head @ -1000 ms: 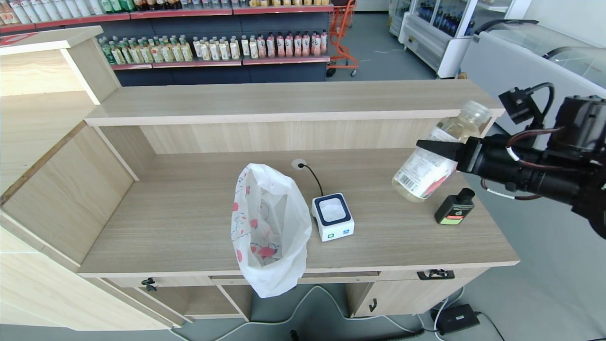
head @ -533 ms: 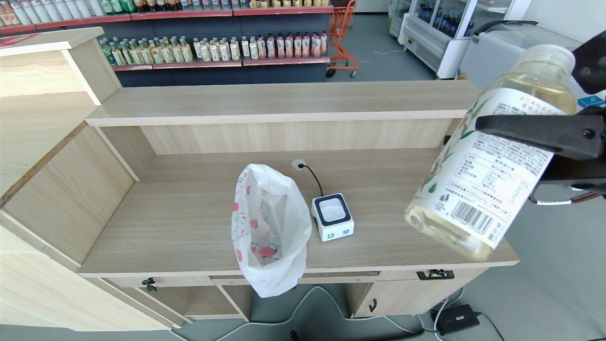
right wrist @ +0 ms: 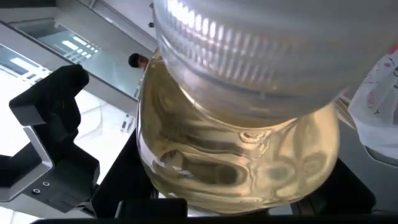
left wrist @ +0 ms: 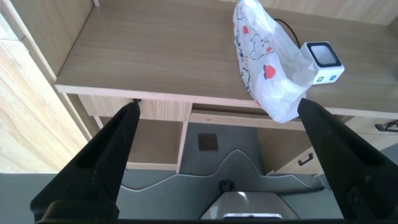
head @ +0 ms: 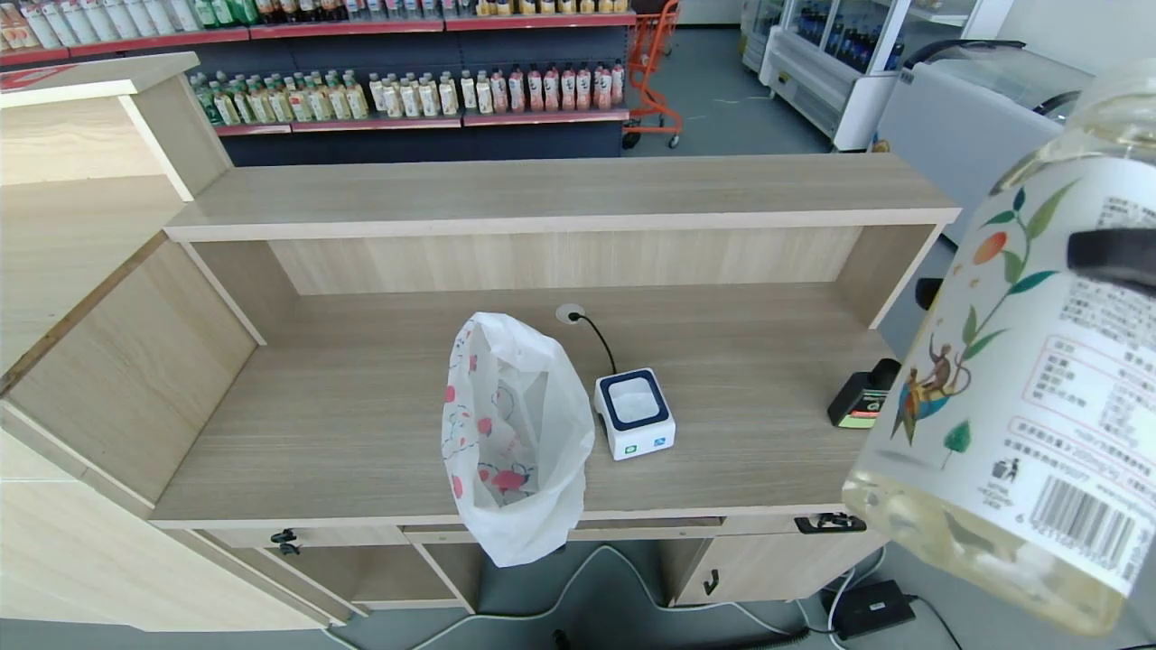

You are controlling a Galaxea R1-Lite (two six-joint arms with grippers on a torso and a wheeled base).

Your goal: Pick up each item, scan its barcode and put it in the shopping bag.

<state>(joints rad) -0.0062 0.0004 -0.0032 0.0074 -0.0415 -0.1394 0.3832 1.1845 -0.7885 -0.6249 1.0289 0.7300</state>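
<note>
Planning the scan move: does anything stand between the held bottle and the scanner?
Nothing visible blocks it. The bottle hangs high in the right gripper. A small dark bottle sits on the counter to the right of the scanner, low beneath that path.

The drink bottle [head: 1020, 406] clamped in the right gripper [head: 1118, 262] is cut off by the picture's edge, and so is the gripper. Below the gripper, a small dark bottle [head: 858, 397] is half hidden behind the drink bottle.

Pale drink bottle [head: 1020, 388] tilted aloft (barcode showing), small black bottle [head: 862, 397] right of scanner [head: 634, 411], open shopping bag [head: 515, 424] beside it
</note>
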